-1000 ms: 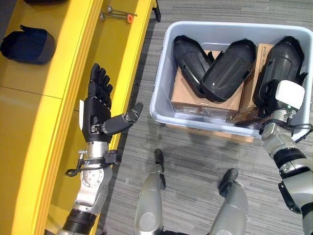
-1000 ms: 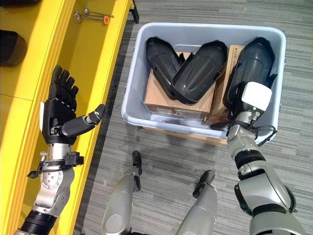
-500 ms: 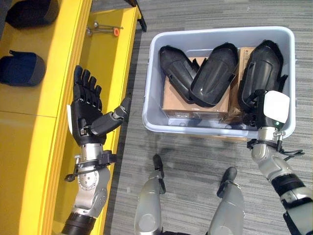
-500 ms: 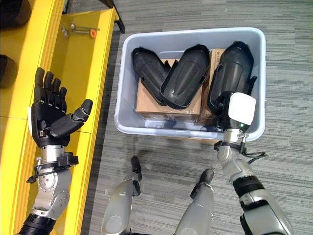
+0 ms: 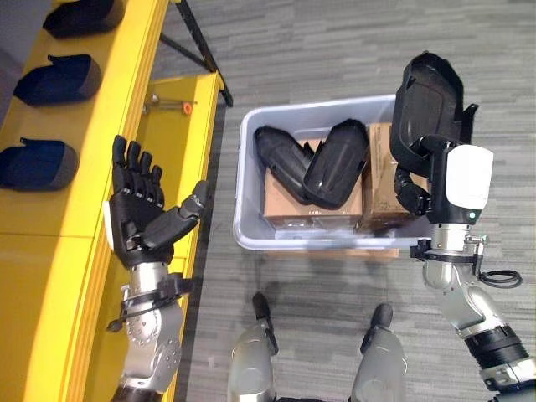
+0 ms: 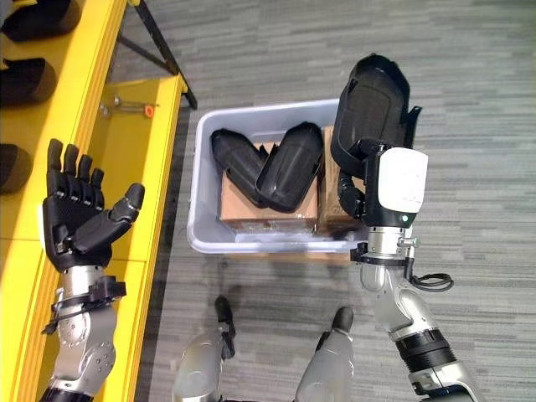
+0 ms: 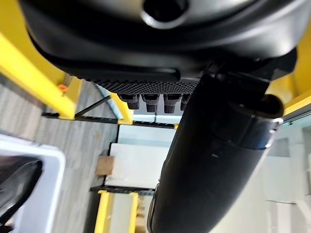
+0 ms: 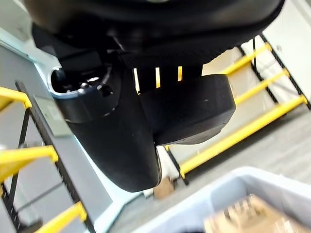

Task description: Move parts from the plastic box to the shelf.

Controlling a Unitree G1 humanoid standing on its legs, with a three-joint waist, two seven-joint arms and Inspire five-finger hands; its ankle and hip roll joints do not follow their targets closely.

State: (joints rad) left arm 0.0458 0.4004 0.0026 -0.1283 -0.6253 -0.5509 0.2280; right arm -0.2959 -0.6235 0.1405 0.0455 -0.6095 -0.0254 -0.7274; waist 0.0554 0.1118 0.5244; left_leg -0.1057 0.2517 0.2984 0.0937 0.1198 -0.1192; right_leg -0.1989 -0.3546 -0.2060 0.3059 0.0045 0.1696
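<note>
From the head views, the right hand grips a black part raised above the plastic box; the left hand hangs spread, holding nothing, over the yellow shelf. The right wrist view shows fingers curled round the part.

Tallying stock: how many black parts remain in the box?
2: they lean against each other on the cardboard boxes in the box, left part, right part. A third is held above by the right hand.
</note>
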